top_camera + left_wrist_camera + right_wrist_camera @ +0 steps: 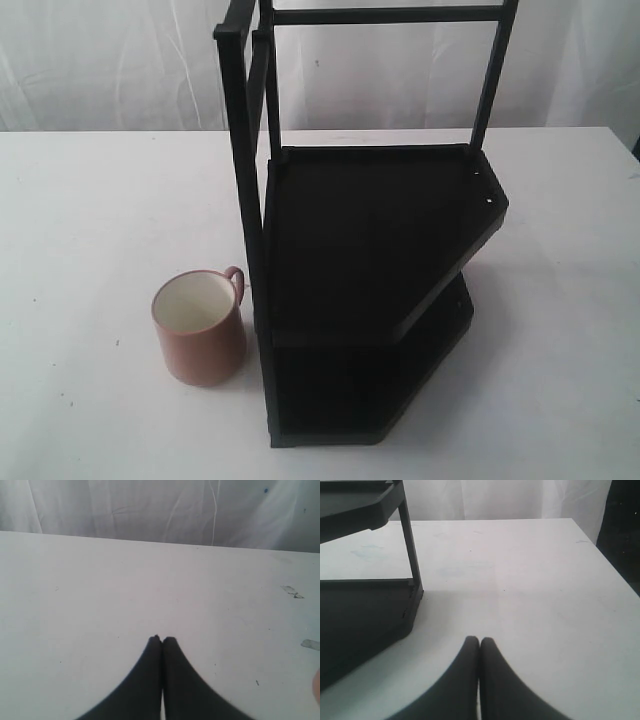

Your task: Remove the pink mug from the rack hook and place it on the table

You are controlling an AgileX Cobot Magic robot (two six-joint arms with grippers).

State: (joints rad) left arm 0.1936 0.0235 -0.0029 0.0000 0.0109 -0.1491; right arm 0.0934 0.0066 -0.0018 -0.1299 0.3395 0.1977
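Observation:
The pink mug (199,325) stands upright on the white table (90,220), just left of the black two-tier rack (370,290), its handle turned toward the rack's post. The rack's top side bar (257,75) shows at the upper left; no hook peg can be made out on it. Neither gripper shows in the exterior view. My left gripper (161,639) is shut and empty over bare table; a sliver of pink (317,687) sits at that view's edge. My right gripper (479,640) is shut and empty, with the rack (365,610) beside it.
A pale curtain (120,60) hangs behind the table's far edge. The table's side edge (612,565) drops into a dark gap in the right wrist view. Small specks and scuffs (292,591) mark the tabletop.

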